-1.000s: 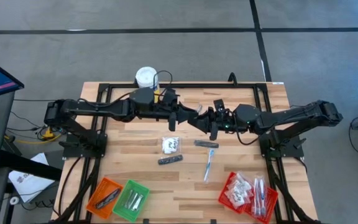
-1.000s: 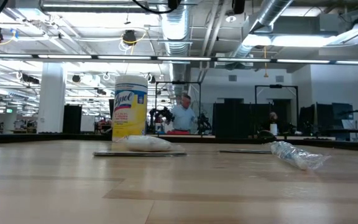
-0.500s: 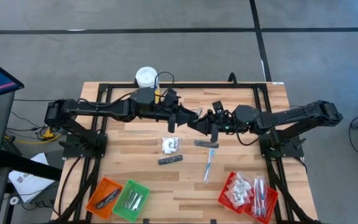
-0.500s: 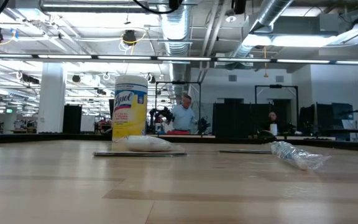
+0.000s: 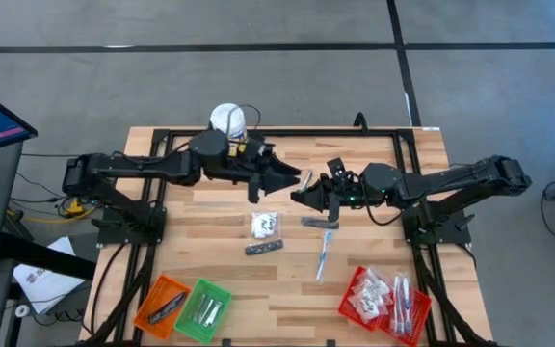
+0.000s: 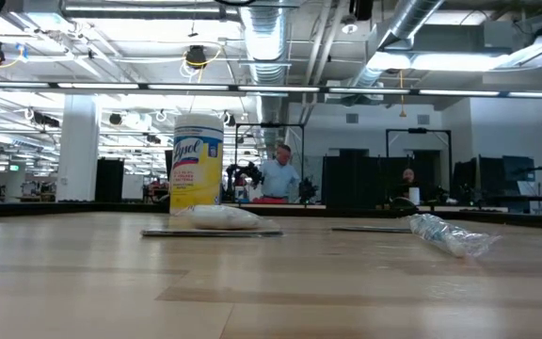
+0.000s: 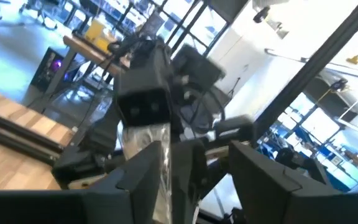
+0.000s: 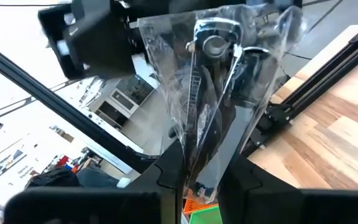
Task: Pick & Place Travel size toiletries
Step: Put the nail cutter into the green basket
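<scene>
Above the table's middle my two grippers face each other. My right gripper [image 5: 303,198] is shut on a clear plastic packet [image 8: 213,93] with a slim item inside. My left gripper [image 5: 293,180] stands open just left of it. The packet's free end [image 7: 161,158] stands just beyond the left fingertips, close to one of them; whether it touches, I cannot tell. On the table lie a white sachet [image 5: 266,225], a dark narrow item [image 5: 265,247], a grey stick [image 5: 320,223] and a clear wrapped stick [image 5: 324,255]. My right gripper pinches one end of the clear packet [image 8: 199,177] between its two fingers. The fingers come level from the table's right. The packet sticks out beyond the fingertips toward my left gripper, lifted well clear of the table.
A white-lidded yellow canister [image 6: 197,172] stands at the far edge, partly under my left arm. Orange [image 5: 162,304] and green [image 5: 203,308] baskets sit at the near left, and red baskets [image 5: 385,301] with several items at the near right. Black frame rails border the table.
My left gripper has opened and drawn back toward the table's left, away from my right gripper. The clear packet stays in my right gripper, which has kept its place.
</scene>
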Controlling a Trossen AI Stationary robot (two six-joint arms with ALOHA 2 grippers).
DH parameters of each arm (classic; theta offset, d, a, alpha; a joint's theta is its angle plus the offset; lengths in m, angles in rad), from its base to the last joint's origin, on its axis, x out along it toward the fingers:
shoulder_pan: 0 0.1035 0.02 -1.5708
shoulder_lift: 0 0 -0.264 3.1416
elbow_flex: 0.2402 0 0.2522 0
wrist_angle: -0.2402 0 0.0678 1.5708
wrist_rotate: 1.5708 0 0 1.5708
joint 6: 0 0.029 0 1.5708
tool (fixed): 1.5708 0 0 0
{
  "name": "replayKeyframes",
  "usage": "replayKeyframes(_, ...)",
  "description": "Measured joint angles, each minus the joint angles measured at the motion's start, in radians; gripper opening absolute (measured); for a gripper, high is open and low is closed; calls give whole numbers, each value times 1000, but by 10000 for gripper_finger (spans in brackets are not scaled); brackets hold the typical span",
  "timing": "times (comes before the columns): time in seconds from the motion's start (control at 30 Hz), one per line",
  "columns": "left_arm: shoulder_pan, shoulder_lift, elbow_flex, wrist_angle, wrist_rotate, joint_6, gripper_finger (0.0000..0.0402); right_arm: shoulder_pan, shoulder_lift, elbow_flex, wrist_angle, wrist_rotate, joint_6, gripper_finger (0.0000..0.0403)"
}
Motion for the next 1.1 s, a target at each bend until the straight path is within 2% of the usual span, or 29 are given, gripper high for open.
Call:
replayKeyframes(0.3,46,-74,0,-18,-6,15,215,5,-28,-1,1,-23,17,52)
replayKeyframes(0.47,61,-101,0,-37,-24,25,212,5,-61,5,7,-26,33,52)
replayKeyframes(0.57,56,-102,0,-43,-25,25,206,-1,-76,30,-9,-73,36,52)
replayKeyframes(0.7,53,-97,0,-66,68,-5,200,3,-72,107,-32,-110,11,52)
replayKeyframes(0.87,53,-104,0,-96,203,-28,198,30,-58,204,-143,-116,-57,52)
replayKeyframes(1.1,55,-131,1,-90,228,-38,198,40,-58,222,-226,-103,-72,52)
